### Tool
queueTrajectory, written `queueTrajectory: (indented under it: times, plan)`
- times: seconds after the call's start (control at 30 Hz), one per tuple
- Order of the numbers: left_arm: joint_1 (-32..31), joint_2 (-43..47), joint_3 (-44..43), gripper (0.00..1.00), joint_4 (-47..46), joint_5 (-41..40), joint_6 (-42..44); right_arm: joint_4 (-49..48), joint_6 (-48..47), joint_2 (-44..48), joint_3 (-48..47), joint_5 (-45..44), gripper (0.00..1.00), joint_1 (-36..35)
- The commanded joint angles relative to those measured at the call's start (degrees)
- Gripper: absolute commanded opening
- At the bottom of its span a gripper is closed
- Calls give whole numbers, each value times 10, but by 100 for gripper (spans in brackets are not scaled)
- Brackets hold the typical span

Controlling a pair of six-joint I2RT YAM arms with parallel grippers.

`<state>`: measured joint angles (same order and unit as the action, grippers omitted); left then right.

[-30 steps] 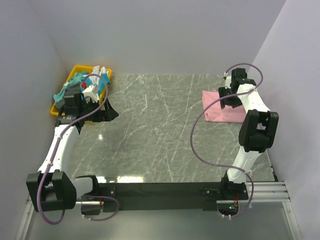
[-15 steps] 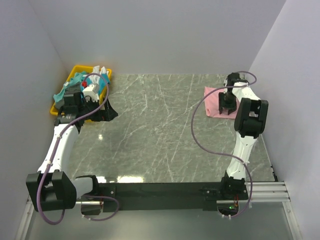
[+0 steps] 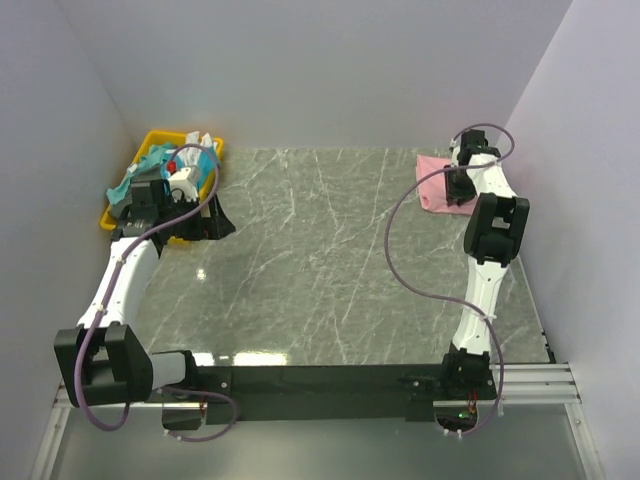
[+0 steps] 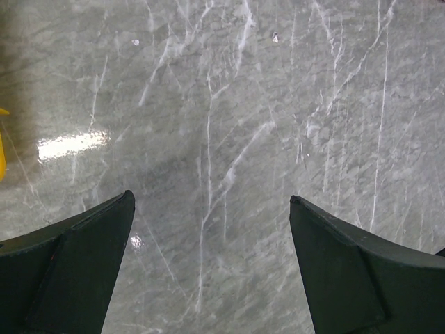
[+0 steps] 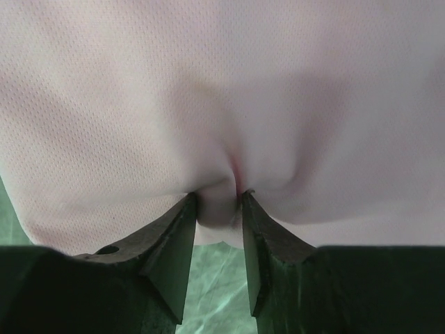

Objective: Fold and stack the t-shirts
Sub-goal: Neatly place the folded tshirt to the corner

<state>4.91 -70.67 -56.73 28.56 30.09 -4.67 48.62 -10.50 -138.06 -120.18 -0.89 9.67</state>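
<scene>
The jaws of the right gripper [image 5: 217, 202] are closed on a small fold of the pink t-shirt [image 5: 208, 83], and the cloth puckers where it is pinched. This shirt lies folded flat at the far right corner of the marble table [image 3: 300, 250], with the right arm stretched out to it. The jaws of the left gripper [image 4: 210, 198] stand wide apart with nothing between them, only bare table surface below. At the far left corner of the table sits a yellow bin [image 3: 150, 143] with more t-shirts [image 3: 122, 190] piled in it, teal and white ones, just beside that gripper.
</scene>
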Motion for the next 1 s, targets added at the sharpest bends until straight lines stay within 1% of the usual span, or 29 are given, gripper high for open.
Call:
queueTrajectory:
  times: [0.0,0.23,0.43,0.63,0.73,0.83,0.87,0.97]
  plan:
    - [2,-10,-35,99,0,-3,13,-29,-29,-26,-47,-19,41,6]
    - [3,-20,-48,99,5,-3,10,-41,-45,-70,-103,-21,45,19]
    - [2,-20,-49,99,14,-3,10,-59,-80,-93,-142,-3,46,26]
    - [2,-19,-44,99,12,-3,7,-66,-88,-81,-139,25,46,25]
    - [2,-20,-44,100,9,0,6,-65,-92,-66,-139,39,48,23]
    - [3,-18,-49,99,7,0,5,-65,-93,-33,-133,60,53,18]
    - [3,-17,-51,99,6,1,5,-66,-91,-21,-128,64,58,18]
    - [2,-14,-58,99,2,5,5,-69,-81,28,-122,82,67,11]
